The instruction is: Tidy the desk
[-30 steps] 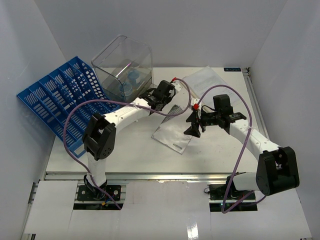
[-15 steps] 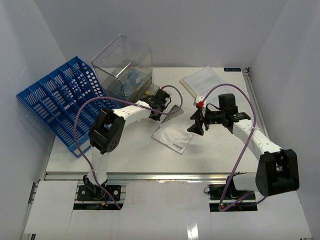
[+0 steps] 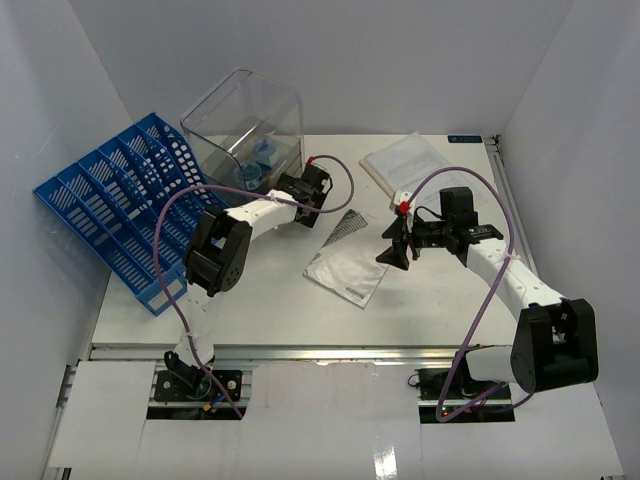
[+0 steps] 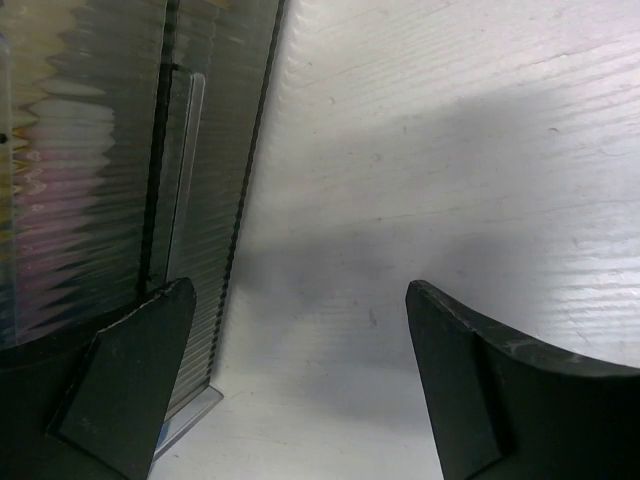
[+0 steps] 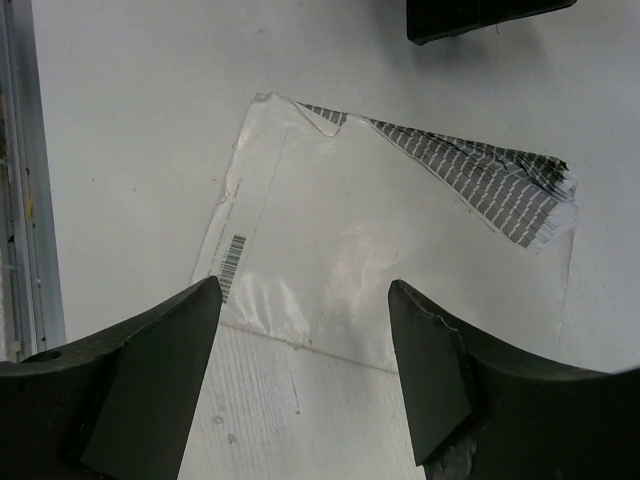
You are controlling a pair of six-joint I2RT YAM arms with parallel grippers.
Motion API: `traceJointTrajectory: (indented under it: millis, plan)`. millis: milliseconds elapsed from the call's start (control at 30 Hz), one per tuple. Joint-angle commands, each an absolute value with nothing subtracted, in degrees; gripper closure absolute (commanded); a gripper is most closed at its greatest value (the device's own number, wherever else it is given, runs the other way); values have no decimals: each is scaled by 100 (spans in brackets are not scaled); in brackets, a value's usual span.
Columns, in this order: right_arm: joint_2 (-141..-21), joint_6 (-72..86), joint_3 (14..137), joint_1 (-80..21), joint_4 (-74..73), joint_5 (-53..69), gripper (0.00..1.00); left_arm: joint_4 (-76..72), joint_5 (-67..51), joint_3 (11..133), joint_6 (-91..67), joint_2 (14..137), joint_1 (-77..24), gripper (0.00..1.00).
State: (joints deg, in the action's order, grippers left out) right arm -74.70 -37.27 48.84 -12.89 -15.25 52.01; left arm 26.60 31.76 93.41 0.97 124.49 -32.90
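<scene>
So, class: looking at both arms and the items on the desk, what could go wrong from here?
The left gripper stands open close beside the clear bin; a sideways swing could knock it. The right gripper hangs open beside the flat plastic sleeve, which may slip or crumple when pinched.

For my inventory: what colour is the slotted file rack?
The rack is blue; top external view.

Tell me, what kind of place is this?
Probably a robotics lab cell mocked up as an office: plain white walls around the desk, left arm and right arm bolted at its near edge, blue file rack and papers on it.
</scene>
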Motion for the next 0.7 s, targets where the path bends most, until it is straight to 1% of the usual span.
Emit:
traceJointTrajectory:
  millis: [0,167,300,333,367,433,467,500,667]
  plan:
    - [-7357,-3780,4816,-1248,-1546,5375,26,2565,3508,9604,392,12327,-3218,2]
    - [-7334,-3883,4841,-1225,-1585,5158,26,2552,2620,9227,59,11748,-3245,2]
    - [-7375,-4260,4976,-1220,-1811,4784,22,2497,1293,8600,-582,10919,-3269,5]
    - [-7457,-4397,5022,-1213,-1895,4683,20,2385,807,8278,-778,10518,-3270,5]
    - [-7584,-4507,5119,-1219,-2040,4616,16,2216,406,7939,-960,10130,-3270,5]
    - [-7883,-4652,5354,-1213,-2309,4580,12,1898,-129,7561,-1251,9428,-3265,4]
    - [-8087,-4789,5509,-1213,-2454,4582,10,1727,-601,7128,-1547,9047,-3261,4]
    - [-8249,-4857,5689,-1210,-2580,4605,10,1562,-793,6701,-1710,8785,-3261,3]
    - [-9178,-5000,6573,-1220,-3017,4745,10,884,-1792,5307,-2316,7636,-3245,2]
